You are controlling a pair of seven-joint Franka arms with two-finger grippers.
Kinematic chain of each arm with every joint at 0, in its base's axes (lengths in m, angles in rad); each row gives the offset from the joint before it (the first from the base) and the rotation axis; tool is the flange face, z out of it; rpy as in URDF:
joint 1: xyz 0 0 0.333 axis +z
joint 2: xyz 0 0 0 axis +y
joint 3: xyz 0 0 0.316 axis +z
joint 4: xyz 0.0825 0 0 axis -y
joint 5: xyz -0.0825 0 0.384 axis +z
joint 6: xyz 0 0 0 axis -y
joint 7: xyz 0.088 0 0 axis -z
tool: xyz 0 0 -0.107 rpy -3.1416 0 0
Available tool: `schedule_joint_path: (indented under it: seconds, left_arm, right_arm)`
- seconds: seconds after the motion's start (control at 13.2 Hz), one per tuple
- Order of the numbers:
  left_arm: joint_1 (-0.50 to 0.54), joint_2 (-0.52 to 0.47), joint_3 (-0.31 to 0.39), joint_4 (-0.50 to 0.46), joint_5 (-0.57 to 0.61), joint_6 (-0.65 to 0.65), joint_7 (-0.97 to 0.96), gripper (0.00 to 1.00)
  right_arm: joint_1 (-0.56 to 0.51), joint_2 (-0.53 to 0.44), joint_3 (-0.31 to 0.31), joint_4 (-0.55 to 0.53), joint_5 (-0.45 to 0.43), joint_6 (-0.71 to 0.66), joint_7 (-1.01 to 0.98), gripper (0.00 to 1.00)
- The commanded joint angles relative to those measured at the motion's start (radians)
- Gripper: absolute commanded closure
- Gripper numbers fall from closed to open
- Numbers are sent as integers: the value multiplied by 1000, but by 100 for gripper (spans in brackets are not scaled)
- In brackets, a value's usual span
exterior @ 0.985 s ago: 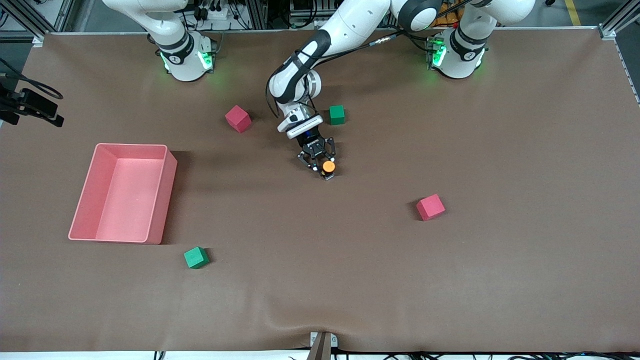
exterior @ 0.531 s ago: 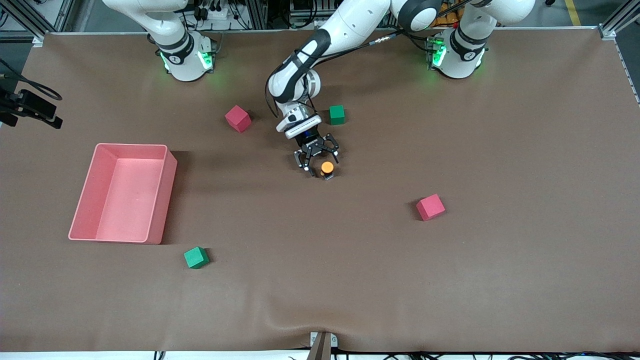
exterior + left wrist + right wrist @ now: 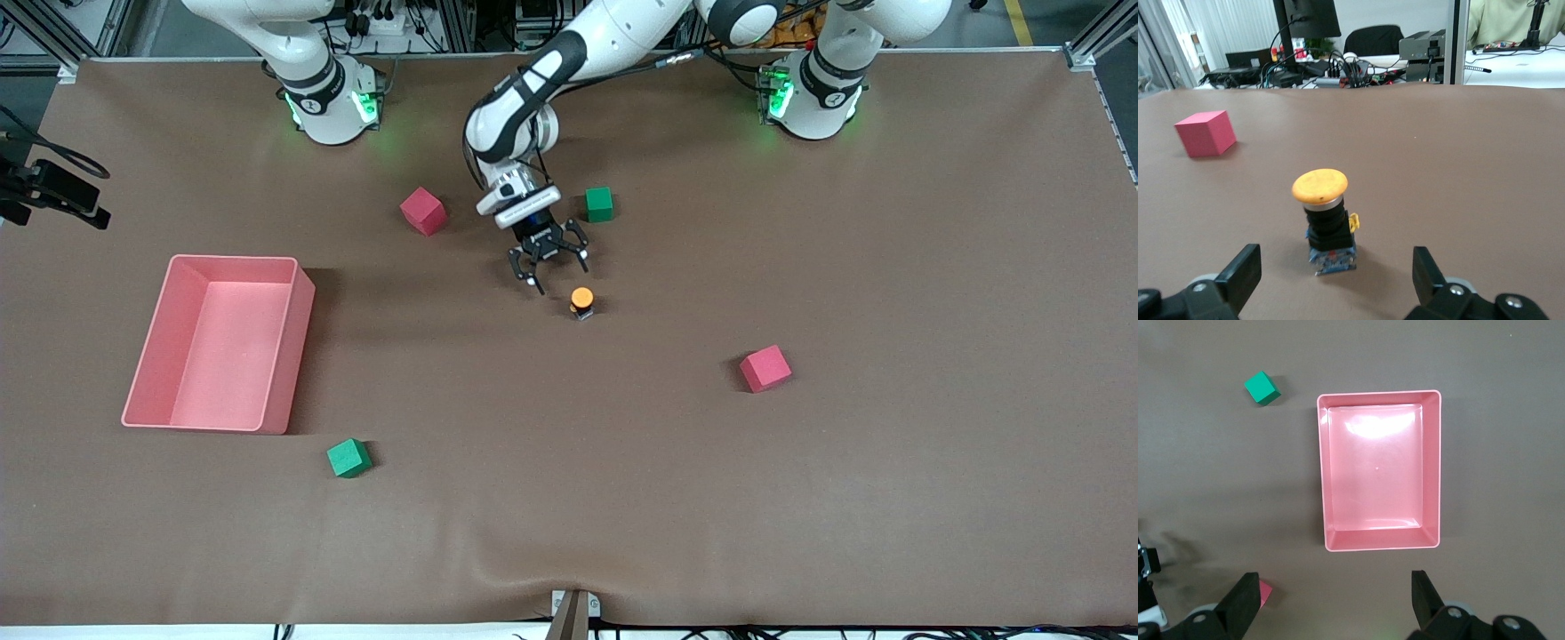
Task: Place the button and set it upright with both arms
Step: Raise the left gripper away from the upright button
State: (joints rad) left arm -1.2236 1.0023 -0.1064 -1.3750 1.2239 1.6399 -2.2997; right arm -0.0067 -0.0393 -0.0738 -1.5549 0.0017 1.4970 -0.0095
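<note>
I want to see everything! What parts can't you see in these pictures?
- Right pincer: partly cut off by the front view's edge; only open finger ends show in its wrist view.
- Left pincer: body cut off by the left wrist view's edge.
- Button: base markings too small to read.

No words, numbers, brands or signs can be read anywhere in these views; whatever marks exist on the equipment are too small to make out.

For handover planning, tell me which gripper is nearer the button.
Left. The left gripper is open just beside the upright button; the right gripper is open above the pink tray.
</note>
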Motion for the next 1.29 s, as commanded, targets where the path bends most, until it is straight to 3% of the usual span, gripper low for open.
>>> schedule_joint_path:
  seconds: [0.0, 0.53, 1.21]
  left_arm:
    - [-4, -77, -22, -9, -75, -48, 110, 0]
    - [76, -255, -25, -10, -236, -3, 344, 0]
    - [334, -485, -25, -15, -487, 130, 753, 0]
  right_arm:
    - [-7, 10, 3, 21, 1, -1, 0, 0]
    - [-7, 10, 3, 16, 1, -12, 0, 0]
    - [-12, 10, 2, 19, 1, -8, 0, 0]
